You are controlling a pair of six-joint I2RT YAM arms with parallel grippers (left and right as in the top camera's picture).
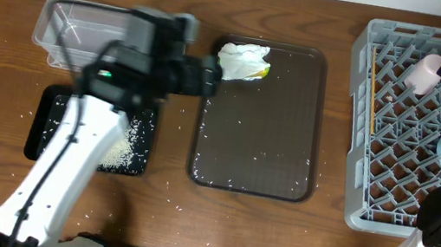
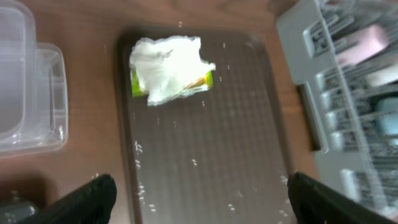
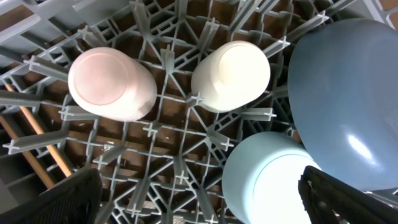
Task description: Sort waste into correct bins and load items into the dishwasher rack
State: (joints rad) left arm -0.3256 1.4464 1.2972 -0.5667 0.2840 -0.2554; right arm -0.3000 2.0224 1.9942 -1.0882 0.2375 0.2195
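The crumpled white napkin with its yellow-green wrapper [image 1: 244,62] lies at the far left corner of the brown serving tray [image 1: 286,151]; it also shows in the left wrist view [image 2: 169,70]. My left gripper [image 2: 199,199] is open and empty, above the tray a short way from the napkin. Rice [image 1: 122,151] lies heaped in the black tray [image 1: 45,128]. The clear tub [image 1: 68,26] stands behind it. The grey rack [image 1: 378,121] holds the pink cup [image 3: 112,84], white cup [image 3: 231,74], light blue bowl [image 3: 267,177], dark blue plate [image 3: 348,106] and chopsticks [image 3: 40,143]. My right gripper [image 3: 199,199] is open above the rack.
Loose rice grains are scattered on the brown tray [image 2: 205,162] and on the wooden table [image 1: 167,190] around the black tray. The clear tub shows at the left of the left wrist view [image 2: 28,93]. The rack's edge [image 2: 298,56] is at its right.
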